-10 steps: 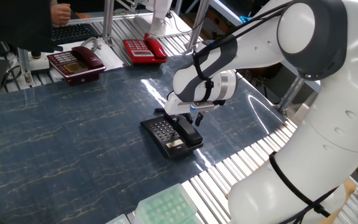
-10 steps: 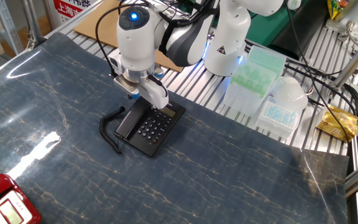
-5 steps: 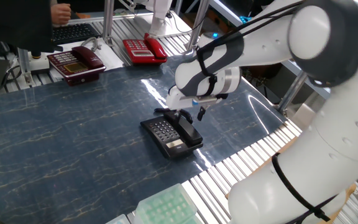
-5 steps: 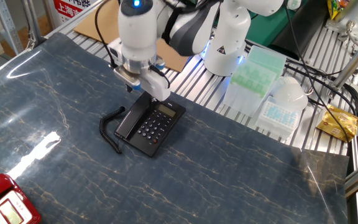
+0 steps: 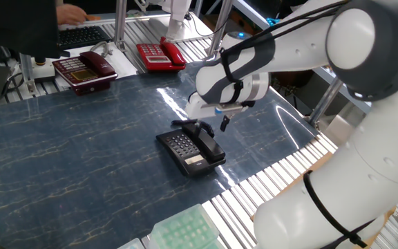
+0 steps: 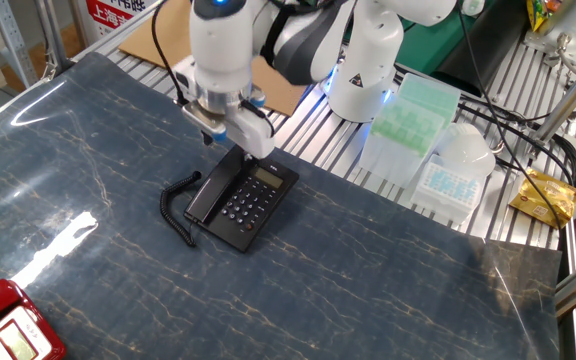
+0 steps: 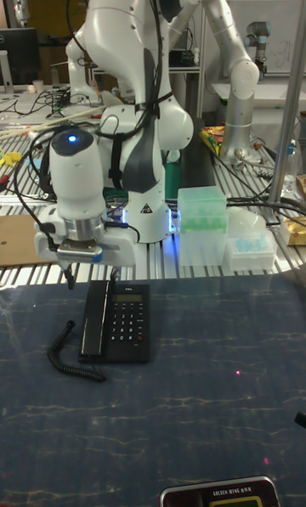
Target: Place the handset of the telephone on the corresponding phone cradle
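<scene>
The black telephone [image 5: 183, 149] [image 6: 246, 203] [image 7: 126, 332] sits on the dark marbled table. Its slim black handset [image 5: 209, 146] [image 6: 211, 190] [image 7: 92, 326] lies flat along the phone cradle, the side strip of the base, with the black keypad beside it. My gripper [image 5: 213, 126] [image 6: 230, 140] [image 7: 90, 279] hangs open a short way above the handset's far end. Nothing is between its fingers, and it touches neither handset nor base.
A coiled cord [image 6: 176, 215] [image 7: 64, 354] trails from the phone. A dark red phone [image 5: 85, 69] and a bright red phone [image 5: 159, 55] stand at the far edge. Green tip boxes [image 6: 408, 115] [image 7: 202, 210] stand off the table.
The gripper has lifted straight up off the handset and now stands clear above it. The handset stays lying in the cradle; the phone has not moved.
</scene>
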You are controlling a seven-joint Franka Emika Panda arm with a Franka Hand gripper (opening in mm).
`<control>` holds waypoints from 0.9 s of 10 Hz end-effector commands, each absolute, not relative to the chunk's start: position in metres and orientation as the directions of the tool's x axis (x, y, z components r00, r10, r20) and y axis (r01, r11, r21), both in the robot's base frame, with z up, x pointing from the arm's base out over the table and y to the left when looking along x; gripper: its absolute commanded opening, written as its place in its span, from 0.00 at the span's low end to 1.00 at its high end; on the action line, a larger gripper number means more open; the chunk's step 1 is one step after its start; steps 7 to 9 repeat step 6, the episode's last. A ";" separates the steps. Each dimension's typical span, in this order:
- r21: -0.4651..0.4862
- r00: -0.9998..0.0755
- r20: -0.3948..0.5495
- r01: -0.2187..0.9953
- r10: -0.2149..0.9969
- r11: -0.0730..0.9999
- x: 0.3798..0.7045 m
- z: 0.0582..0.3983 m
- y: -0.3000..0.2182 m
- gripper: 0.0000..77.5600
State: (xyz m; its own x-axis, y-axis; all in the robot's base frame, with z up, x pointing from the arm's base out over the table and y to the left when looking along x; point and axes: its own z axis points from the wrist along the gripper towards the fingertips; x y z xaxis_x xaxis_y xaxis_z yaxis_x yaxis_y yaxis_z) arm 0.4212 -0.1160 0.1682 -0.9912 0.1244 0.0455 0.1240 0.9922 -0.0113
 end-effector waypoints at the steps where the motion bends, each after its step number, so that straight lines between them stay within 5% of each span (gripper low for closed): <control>1: -0.004 -0.995 0.033 0.091 0.091 0.996 0.433 0.218 -0.118 1.00; 9: 0.006 -0.993 0.047 0.110 0.110 0.994 0.437 0.233 -0.113 1.00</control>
